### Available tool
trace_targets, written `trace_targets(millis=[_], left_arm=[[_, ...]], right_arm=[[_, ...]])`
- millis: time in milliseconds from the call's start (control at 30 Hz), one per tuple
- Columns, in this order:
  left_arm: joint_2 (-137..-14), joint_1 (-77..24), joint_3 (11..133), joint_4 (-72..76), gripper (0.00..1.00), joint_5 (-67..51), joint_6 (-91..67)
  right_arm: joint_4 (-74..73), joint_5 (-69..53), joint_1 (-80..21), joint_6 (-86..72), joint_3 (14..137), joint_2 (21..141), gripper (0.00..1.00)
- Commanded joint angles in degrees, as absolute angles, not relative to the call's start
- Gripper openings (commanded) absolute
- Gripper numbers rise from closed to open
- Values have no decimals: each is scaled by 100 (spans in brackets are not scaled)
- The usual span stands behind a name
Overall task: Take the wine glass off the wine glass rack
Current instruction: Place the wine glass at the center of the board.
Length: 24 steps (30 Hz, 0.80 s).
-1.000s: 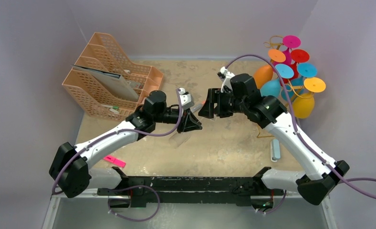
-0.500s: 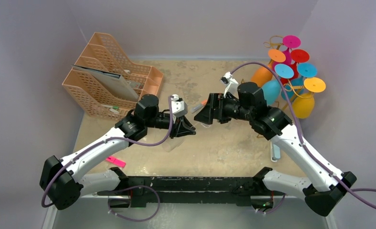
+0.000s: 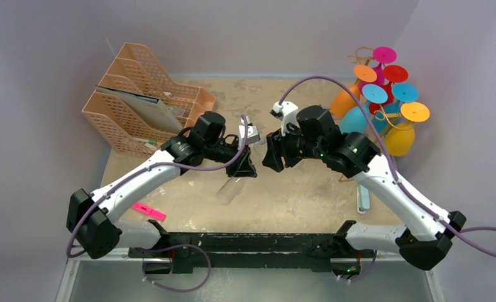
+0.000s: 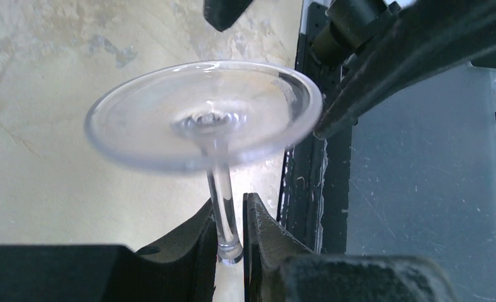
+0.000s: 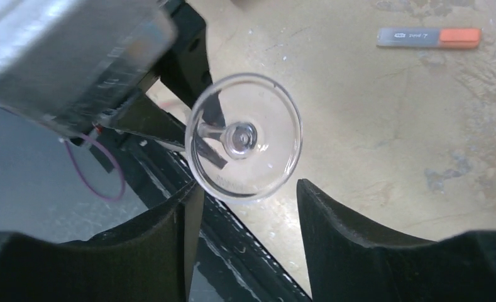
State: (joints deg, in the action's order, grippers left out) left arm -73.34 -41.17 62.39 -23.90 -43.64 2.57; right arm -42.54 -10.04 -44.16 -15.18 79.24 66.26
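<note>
A clear wine glass (image 4: 201, 113) is held off the table with its stem (image 4: 223, 214) pinched between the fingers of my left gripper (image 4: 229, 234), which is shut on it. Its bowl (image 3: 231, 189) hangs toward the near side, over the table. My right gripper (image 5: 245, 185) is open and faces the glass's round foot (image 5: 244, 135), which sits just beyond its fingertips without touching them. The gold wine glass rack (image 3: 359, 56) stands at the back right and carries several coloured glasses (image 3: 401, 139).
A peach lattice file organiser (image 3: 148, 107) with papers stands at the back left. A pink item (image 3: 151, 212) lies near the left front. A grey bar-shaped object (image 3: 362, 198) lies by the right arm. An eraser-like bar (image 5: 429, 36) lies on the table.
Both grippers have stayed about as far apart over the middle of the table. The left one still carries the clear glass. The right jaws opened wide and then narrowed somewhat.
</note>
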Motion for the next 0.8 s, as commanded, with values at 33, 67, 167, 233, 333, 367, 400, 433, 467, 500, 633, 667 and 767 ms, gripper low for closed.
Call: trace_targets(millis=[33, 67, 167, 233, 333, 367, 400, 433, 467, 500, 633, 667, 767], left_arm=[[-7539, -4105, 6690, -2864, 0, -4317, 178], [-7549, -4105, 6704, -2893, 0, -4276, 176], [-7554, -4104, 6681, -2905, 0, -4225, 176], [-7579, -4104, 6695, -2916, 0, -4244, 163], [-7569, -4105, 6721, -2924, 0, -4268, 119], [-7560, -4105, 6723, -2908, 0, -4288, 81], [-7551, -4090, 6730, -2910, 0, -4326, 50], [-7558, -4058, 6757, -2935, 0, -4388, 45], [-7562, -4014, 6778, -2967, 0, -4498, 44], [-7552, -3937, 6790, -2983, 0, -4624, -134], [-7468, -3642, 6690, -2767, 0, -5191, -435], [-7448, -3560, 6669, -2731, 0, -5309, -488], [-7433, -3477, 6653, -2706, 0, -5632, -561]], right_arm=[[-4898, 298, -4915, -910, 8325, 6996, 53], [-4926, 438, -4984, -893, 8352, 7060, 52], [-4833, 665, -5143, -806, 8354, 7115, 53], [-4661, 704, -5209, -755, 8289, 7068, 55], [-3848, 564, -5225, -663, 7768, 6703, 56], [-3378, 501, -5221, -601, 7431, 6484, 56], [-2917, 444, -5228, -537, 7083, 6255, 57], [-2417, 387, -5227, -453, 6699, 6031, 57], [-1962, 274, -5228, -313, 6347, 5817, 57], [-1528, 81, -5229, -94, 6017, 5645, 56], [-463, -439, -5229, 663, 5196, 5234, 55], [-328, -526, -5222, 852, 5089, 5192, 55], [320, -890, -5227, 1445, 4733, 5078, 56]])
